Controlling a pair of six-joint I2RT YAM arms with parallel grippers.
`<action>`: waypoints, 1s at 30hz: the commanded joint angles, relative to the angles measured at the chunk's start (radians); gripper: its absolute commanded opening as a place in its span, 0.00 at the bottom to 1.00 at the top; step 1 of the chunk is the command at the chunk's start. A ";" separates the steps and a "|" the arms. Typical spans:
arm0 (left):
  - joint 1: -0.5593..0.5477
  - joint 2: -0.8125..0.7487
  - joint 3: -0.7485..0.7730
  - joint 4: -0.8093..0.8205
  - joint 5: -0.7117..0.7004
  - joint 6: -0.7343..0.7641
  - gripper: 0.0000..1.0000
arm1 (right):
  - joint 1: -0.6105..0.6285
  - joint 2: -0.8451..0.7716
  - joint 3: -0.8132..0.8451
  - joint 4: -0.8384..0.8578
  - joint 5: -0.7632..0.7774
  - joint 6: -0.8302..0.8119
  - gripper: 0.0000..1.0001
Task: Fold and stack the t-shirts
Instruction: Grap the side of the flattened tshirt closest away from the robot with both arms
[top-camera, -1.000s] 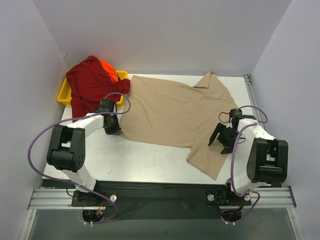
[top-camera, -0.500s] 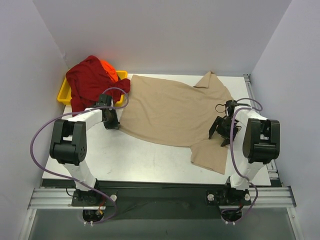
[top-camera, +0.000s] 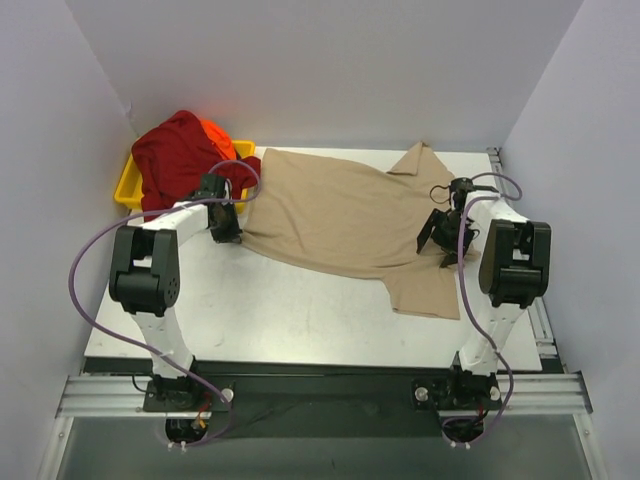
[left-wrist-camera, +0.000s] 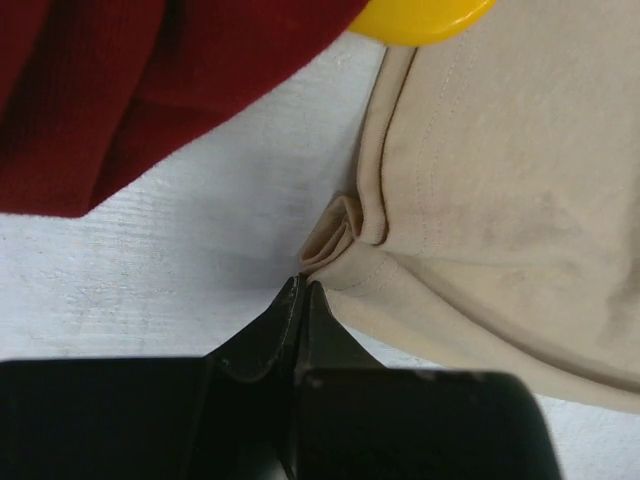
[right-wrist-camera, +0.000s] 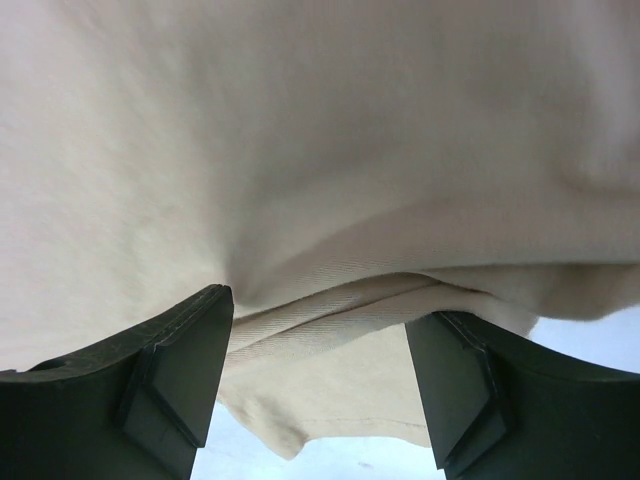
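Observation:
The tan t-shirt (top-camera: 340, 215) lies spread across the middle of the table. My left gripper (top-camera: 228, 234) is shut on its left hem corner; the left wrist view shows the closed tips (left-wrist-camera: 301, 283) pinching a puckered bit of tan hem (left-wrist-camera: 345, 225). My right gripper (top-camera: 440, 245) is over the shirt's right side. In the right wrist view its jaws (right-wrist-camera: 320, 312) stand apart astride a raised fold of tan cloth (right-wrist-camera: 300, 120). The dark red t-shirt (top-camera: 170, 165) is heaped at the back left, with the orange t-shirt (top-camera: 218, 138) peeking out behind it.
A yellow tray (top-camera: 128, 190) sits under the red shirt at the back left; its rim shows in the left wrist view (left-wrist-camera: 420, 20) beside red cloth (left-wrist-camera: 120, 90). Grey walls close in the back and both sides. Bare white tabletop (top-camera: 280, 320) lies at the front.
Both grippers have moved toward the back of the table. The tan shirt's near edge and near sleeve have been dragged back with them.

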 joint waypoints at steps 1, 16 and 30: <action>0.010 0.005 0.051 0.007 0.014 0.020 0.00 | 0.006 0.021 0.062 -0.016 0.006 -0.025 0.70; 0.011 -0.006 0.069 0.008 0.048 0.029 0.00 | -0.037 -0.231 -0.060 -0.062 -0.032 -0.019 0.70; 0.014 -0.018 0.077 0.014 0.080 0.032 0.00 | -0.120 -0.407 -0.421 -0.174 0.057 -0.013 0.52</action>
